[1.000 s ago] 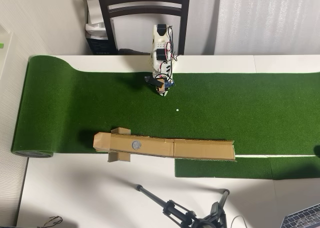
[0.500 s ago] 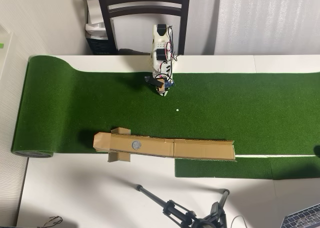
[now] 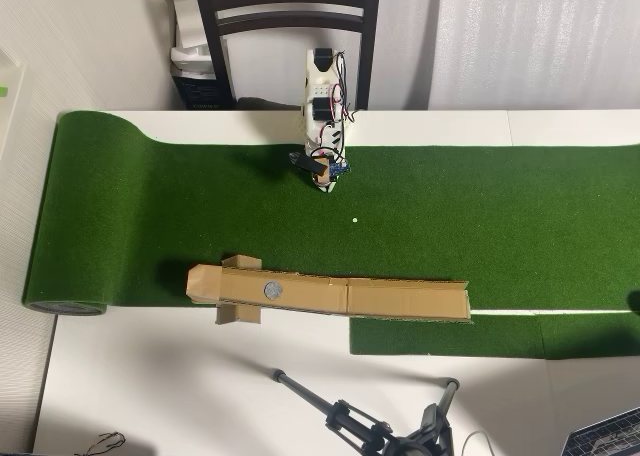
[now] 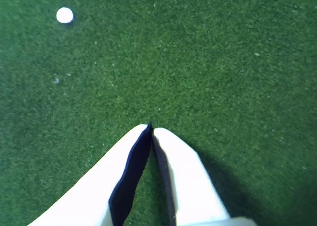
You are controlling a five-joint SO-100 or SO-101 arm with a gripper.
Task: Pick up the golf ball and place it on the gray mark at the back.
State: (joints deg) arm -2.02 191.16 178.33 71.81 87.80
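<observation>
The golf ball shows in both views. The gray mark (image 3: 272,289) is a small round disc set in a long brown cardboard strip (image 3: 400,298) at the lower edge of the green turf in the overhead view. My gripper (image 3: 324,182) hangs over the turf near the arm's base, well above the strip in that picture. In the wrist view the gripper (image 4: 150,129) is shut, its white fingertips touching with nothing between them. The ball lies as a tiny white dot (image 3: 354,219) on the turf between gripper and strip, and the white dot (image 4: 65,15) sits at the upper left of the wrist view.
The green turf (image 3: 150,216) covers a white table (image 3: 150,386), with a rolled end at the left. A dark chair (image 3: 288,16) stands behind the arm. A black tripod (image 3: 370,426) and a laptop corner (image 3: 605,438) lie at the table's lower edge.
</observation>
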